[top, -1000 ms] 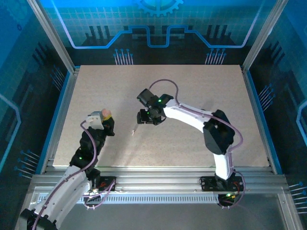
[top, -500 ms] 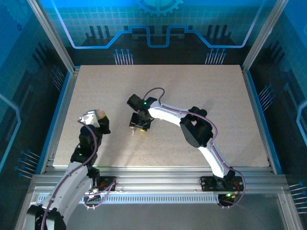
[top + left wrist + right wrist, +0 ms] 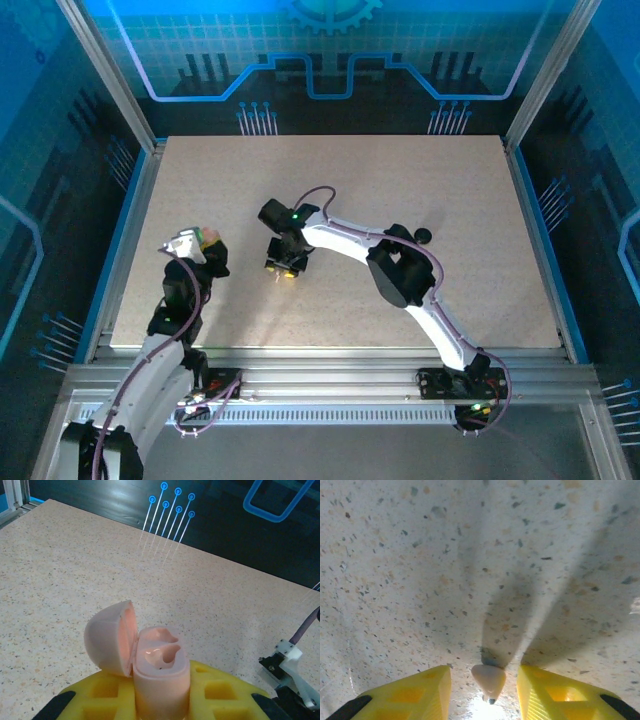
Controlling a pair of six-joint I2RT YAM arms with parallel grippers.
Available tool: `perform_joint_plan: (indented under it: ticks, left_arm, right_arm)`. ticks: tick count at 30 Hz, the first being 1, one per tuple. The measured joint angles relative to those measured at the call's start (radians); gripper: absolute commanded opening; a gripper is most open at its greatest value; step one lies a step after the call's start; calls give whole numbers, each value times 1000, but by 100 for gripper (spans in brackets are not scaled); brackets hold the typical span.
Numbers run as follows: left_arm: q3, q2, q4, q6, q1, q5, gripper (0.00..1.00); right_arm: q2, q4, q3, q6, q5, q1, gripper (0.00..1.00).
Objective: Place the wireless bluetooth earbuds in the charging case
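Smooth matt pink plastic charging case (image 3: 161, 677), speckled matt table (image 3: 65, 565)

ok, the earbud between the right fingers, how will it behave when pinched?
The earbud is tiny, rounded and tapered, so it will probably be very light and may squirt out or roll if the right gripper closes off-centre. It looks like smooth hard plastic, likely stiff and slippery.

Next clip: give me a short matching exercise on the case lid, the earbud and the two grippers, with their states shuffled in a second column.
Column one:
1. case lid
2. earbud
3. left gripper
4. right gripper

Column two:
A. open, straddling a small piece
B. whitish, lying on the table
C. swung open to one side
D. shut on the pink case

Pairs: 1-C, 2-B, 3-D, 4-A.
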Motion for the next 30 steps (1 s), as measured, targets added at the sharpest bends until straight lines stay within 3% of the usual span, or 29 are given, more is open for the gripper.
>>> perform_joint_plan:
  ticks: [15, 30]
  left_arm:
    - [-4, -40, -1, -18, 3, 14, 18]
    - [-4, -44, -1, -18, 4, 34, 17]
  right_arm:
    - [19, -44, 30, -9, -5, -1, 20]
    - [-31, 21, -60, -12, 18, -1, 16]
